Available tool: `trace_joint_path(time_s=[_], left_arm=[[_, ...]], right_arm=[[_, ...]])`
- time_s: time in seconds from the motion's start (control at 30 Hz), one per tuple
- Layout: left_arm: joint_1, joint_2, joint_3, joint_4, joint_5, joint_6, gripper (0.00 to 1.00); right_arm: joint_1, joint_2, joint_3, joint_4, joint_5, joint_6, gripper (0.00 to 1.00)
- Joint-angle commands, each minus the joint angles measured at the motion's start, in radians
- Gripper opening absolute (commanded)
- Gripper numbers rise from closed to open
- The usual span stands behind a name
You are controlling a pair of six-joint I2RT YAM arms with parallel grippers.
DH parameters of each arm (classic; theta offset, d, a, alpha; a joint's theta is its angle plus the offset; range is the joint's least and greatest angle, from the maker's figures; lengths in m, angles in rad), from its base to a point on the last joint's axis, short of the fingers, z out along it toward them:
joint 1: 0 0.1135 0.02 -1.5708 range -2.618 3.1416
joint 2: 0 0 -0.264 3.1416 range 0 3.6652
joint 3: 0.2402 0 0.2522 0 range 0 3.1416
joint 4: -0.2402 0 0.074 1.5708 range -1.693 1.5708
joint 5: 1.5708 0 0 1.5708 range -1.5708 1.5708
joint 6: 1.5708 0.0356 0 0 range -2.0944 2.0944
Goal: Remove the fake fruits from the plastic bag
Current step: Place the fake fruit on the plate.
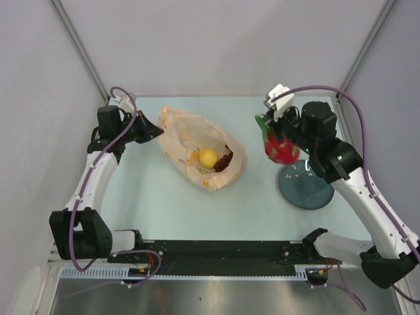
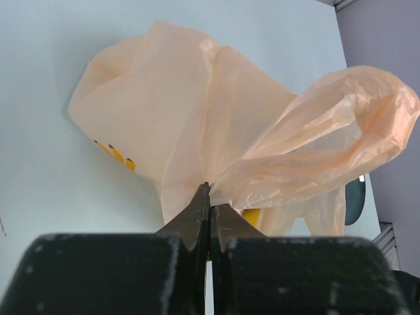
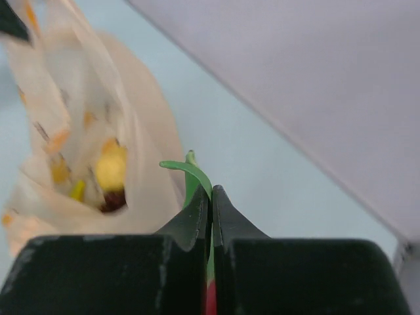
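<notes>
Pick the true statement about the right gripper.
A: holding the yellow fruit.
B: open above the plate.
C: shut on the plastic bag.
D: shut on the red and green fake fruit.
D: the right gripper is shut on the green leaf of the red and green fake fruit, outside the plastic bag.

Dark blue-grey round plate (image 1: 307,194) lies flat on the pale blue-green table (image 1: 144,197), about 4 o'clock from table centre, with its upper edge partly covered. Black rail (image 1: 216,249) runs along the 6 o'clock edge. Plain grey walls (image 1: 216,46) stand at 9, 12 and 3 o'clock.
</notes>
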Motion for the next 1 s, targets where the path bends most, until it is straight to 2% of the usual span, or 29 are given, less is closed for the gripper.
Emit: trace_joint_path(time_s=[0.0, 0.17, 0.3, 0.47, 0.63, 0.8, 0.97], left_arm=[[0.006, 0.006, 0.050, 0.062, 0.011, -0.018, 0.00], [0.006, -0.006, 0.034, 0.056, 0.001, 0.000, 0.00], [0.006, -0.021, 0.007, 0.054, 0.004, -0.003, 0.00], [0.005, -0.038, -0.015, 0.059, 0.011, -0.008, 0.00], [0.006, -0.052, -0.032, 0.062, 0.009, -0.005, 0.00], [0.006, -0.067, -0.045, 0.062, 0.006, -0.006, 0.00], [0.006, -0.084, -0.056, 0.058, -0.002, -0.002, 0.00]], right_arm=[[-0.098, -0.102, -0.160, -0.180, 0.065, -0.064, 0.00], [-0.276, -0.201, -0.331, -0.218, 0.038, -0.141, 0.00], [-0.391, -0.194, -0.436, -0.217, 0.024, -0.240, 0.00], [-0.487, -0.172, -0.516, -0.194, 0.024, -0.452, 0.00], [-0.528, -0.143, -0.571, -0.146, 0.027, -0.587, 0.00], [-0.542, -0.073, -0.661, -0.016, 0.108, -0.753, 0.00], [-0.576, -0.030, -0.692, 0.093, 0.114, -0.828, 0.00]])
